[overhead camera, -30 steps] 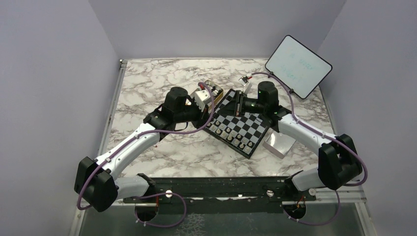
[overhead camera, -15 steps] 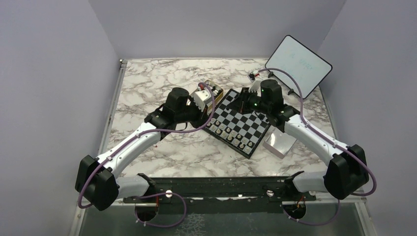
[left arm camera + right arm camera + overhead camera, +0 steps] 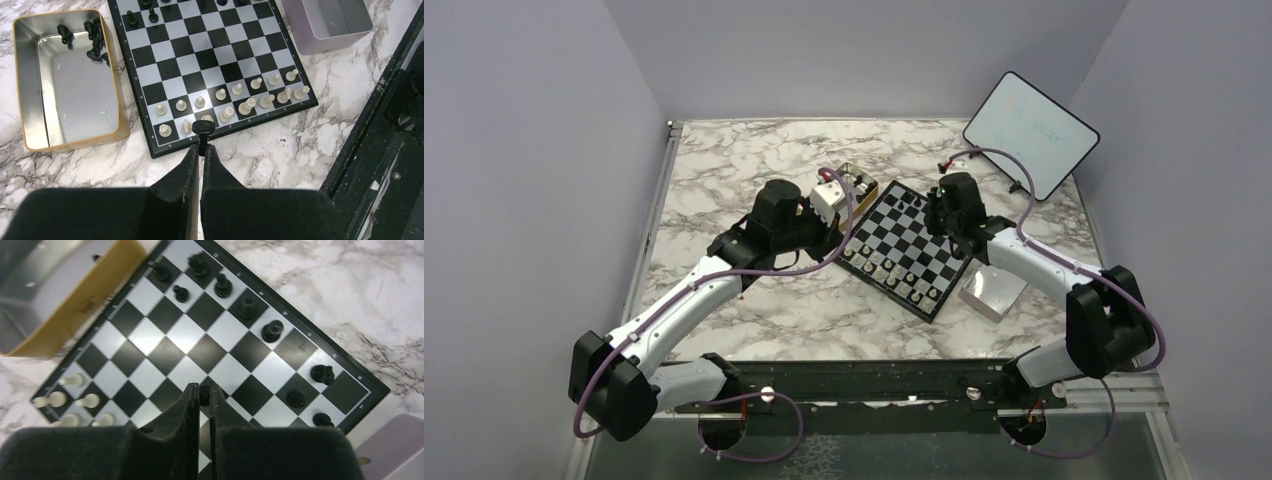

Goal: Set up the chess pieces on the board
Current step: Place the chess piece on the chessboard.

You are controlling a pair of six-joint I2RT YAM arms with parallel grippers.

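The board [image 3: 894, 232] lies at mid-table, turned on a diagonal. Several pale chess pieces [image 3: 237, 99] fill its near rows. Several black pieces [image 3: 272, 331] stand along its far edge. My left gripper [image 3: 201, 147] is shut on a black piece [image 3: 202, 129], held above the board's near edge [image 3: 170, 150]. In the top view it [image 3: 842, 214] is at the board's left corner. My right gripper [image 3: 202, 388] is shut on a small black piece [image 3: 204, 395] over the board's middle squares [image 3: 190, 335]. In the top view it [image 3: 936, 212] is over the board's right side.
A gold tin [image 3: 75, 100] with several loose black pieces [image 3: 92, 42] sits left of the board, also in the top view [image 3: 865, 187]. A grey tin [image 3: 990, 293] lies by the board's right corner. A white tablet [image 3: 1029, 133] leans at the back right.
My right gripper has moved right and lower, from the board's left side to over its right side. My left gripper has shifted slightly back and left by the gold tin.
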